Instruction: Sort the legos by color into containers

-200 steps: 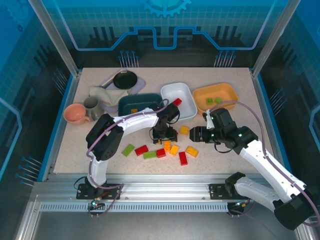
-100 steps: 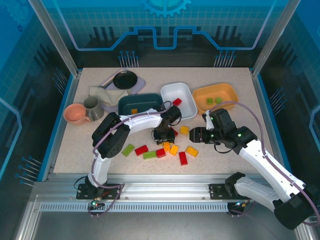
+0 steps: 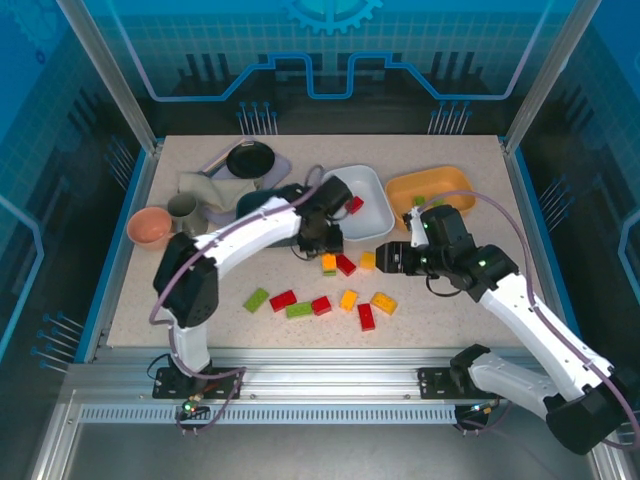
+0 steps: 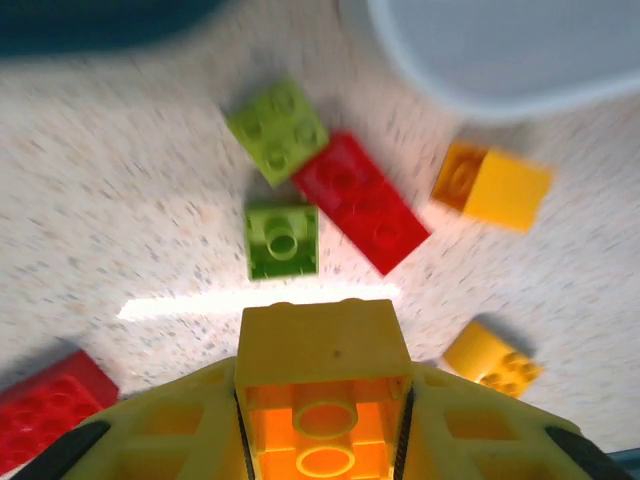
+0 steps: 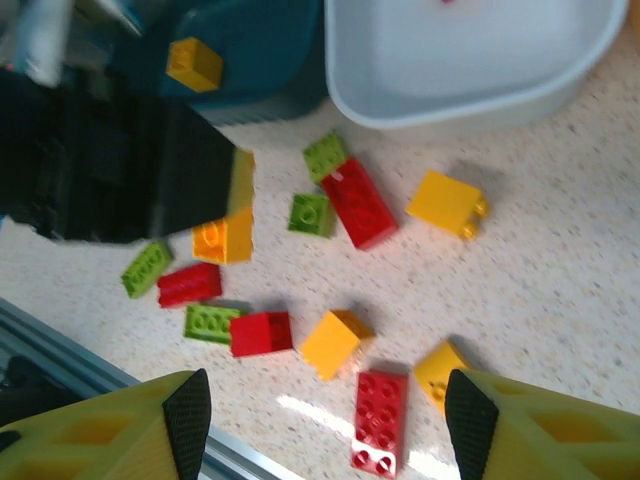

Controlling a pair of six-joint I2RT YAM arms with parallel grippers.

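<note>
At the left of the frame a pink cup (image 3: pixel 150 226) stands on the surface (image 3: pixel 430 322) beside a grey mug (image 3: pixel 182 209); above them, a cloth (image 3: pixel 205 187) and a black round pan (image 3: pixel 249 158).

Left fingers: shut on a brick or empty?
Shut on a yellow-orange brick: the left wrist view shows it clamped between the left fingers, both pressed against its sides.

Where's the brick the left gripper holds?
Top view, centre: yellow-orange brick clamped in the left gripper, in front of the teal dish and white dish, beside a red brick.
</note>
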